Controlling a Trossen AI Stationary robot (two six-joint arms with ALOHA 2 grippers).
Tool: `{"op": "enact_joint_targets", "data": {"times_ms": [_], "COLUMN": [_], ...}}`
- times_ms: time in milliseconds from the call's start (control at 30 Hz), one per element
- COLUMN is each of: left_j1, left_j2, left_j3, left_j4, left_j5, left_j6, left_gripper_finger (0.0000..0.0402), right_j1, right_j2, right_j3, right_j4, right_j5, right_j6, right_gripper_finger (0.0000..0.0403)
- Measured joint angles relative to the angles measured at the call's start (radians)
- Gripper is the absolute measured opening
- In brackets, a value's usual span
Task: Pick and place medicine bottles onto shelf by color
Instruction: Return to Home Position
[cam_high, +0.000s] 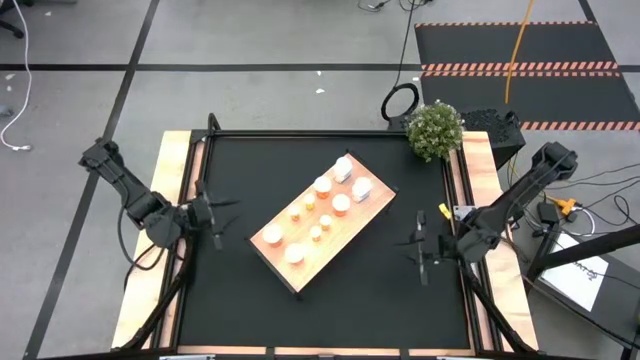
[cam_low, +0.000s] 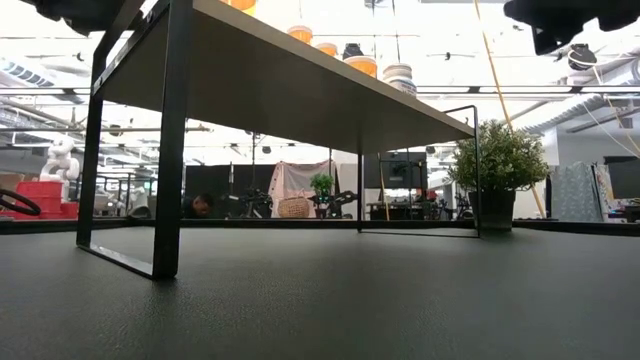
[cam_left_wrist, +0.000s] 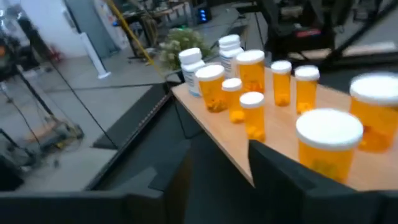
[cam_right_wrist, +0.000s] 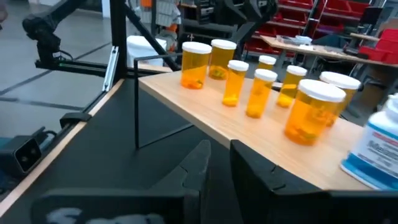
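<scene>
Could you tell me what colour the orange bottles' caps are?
White; the caps show best in the right wrist view.

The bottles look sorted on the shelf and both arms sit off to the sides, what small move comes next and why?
Probably fold both arms to rest, no new pick: the medicine bottles stand on the shelf, and the left end effector and right end effector hang beside it holding nothing.
</scene>
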Motion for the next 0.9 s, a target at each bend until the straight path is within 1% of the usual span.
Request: {"op": "enact_joint_targets", "data": {"times_ms": [100,200,267,367,433,500,600,700,767,900], "left_j1": [0.009,0.014,0.015,0.015,0.015,0.015,0.016,0.016,0.016,0.016], "left_j2": [-0.002,-0.002,-0.001,-0.012,-0.021,-0.029,-0.060,-0.104,-0.138,-0.212], "left_j3": [0.000,0.000,0.000,0.000,-0.001,-0.016,-0.064,-0.129,-0.172,-0.241], "left_j4": [-0.022,-0.069,-0.088,-0.088,-0.084,-0.056,0.007,0.085,0.124,0.168], "left_j5": [0.025,0.118,0.158,0.175,0.210,0.234,0.239,0.242,0.244,0.250], "left_j6": [-0.052,-0.058,-0.054,-0.034,-0.001,0.031,0.059,0.087,0.106,0.131], "left_gripper_finger": [0.0125,0.0092,0.0068,0.0032,0.0010,0.0005,0.0014,0.0020,0.0016,0.0004], "right_j1": [0.000,-0.002,-0.005,-0.024,-0.046,-0.068,-0.099,-0.123,-0.133,-0.138], "right_j2": [-0.065,-0.120,-0.147,-0.170,-0.172,-0.171,-0.172,-0.171,-0.171,-0.171], "right_j3": [-0.039,-0.083,-0.115,-0.182,-0.226,-0.266,-0.316,-0.364,-0.383,-0.400], "right_j4": [0.002,0.004,0.013,0.101,0.187,0.255,0.332,0.387,0.415,0.407], "right_j5": [-0.001,-0.025,-0.026,-0.026,-0.034,-0.071,-0.104,-0.105,-0.105,-0.105], "right_j6": [-0.005,0.000,0.010,0.009,0.002,-0.006,-0.010,-0.013,-0.010,0.002], "right_gripper_finger": [0.0054,0.0054,0.0054,0.0054,0.0054,0.0054,0.0054,0.0054,0.0054,0.0054]}}
